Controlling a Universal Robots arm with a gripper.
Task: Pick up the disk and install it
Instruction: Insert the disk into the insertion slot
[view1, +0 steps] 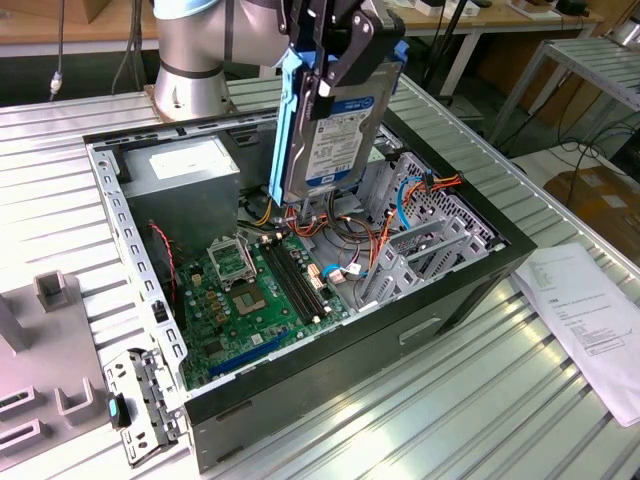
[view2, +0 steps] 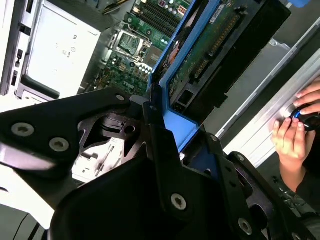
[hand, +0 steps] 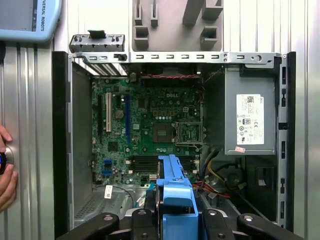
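Observation:
The disk (view1: 331, 140), silver-grey with a white label and a bright blue carrier rail, hangs upright on edge above the open computer case (view1: 130, 240), over its far side. My gripper (view1: 340, 50) is shut on the disk's upper end. In the second wrist view the disk (view2: 210, 55) shows its circuit-board side, clamped in my gripper (view2: 177, 130). Seen from the first wrist view, the blue rail of the disk (hand: 172, 185) sits in my gripper (hand: 173, 220), above the motherboard (hand: 150, 130).
Inside the case are a grey power supply (view1: 185, 175), the green motherboard (view1: 250, 290), orange cables and a metal drive cage (view1: 420, 235). A paper sheet (view1: 590, 320) lies at the exterior view's right, a grey fixture (view1: 40, 350) at its left. A person's hand (view2: 295, 135) rests beside the case.

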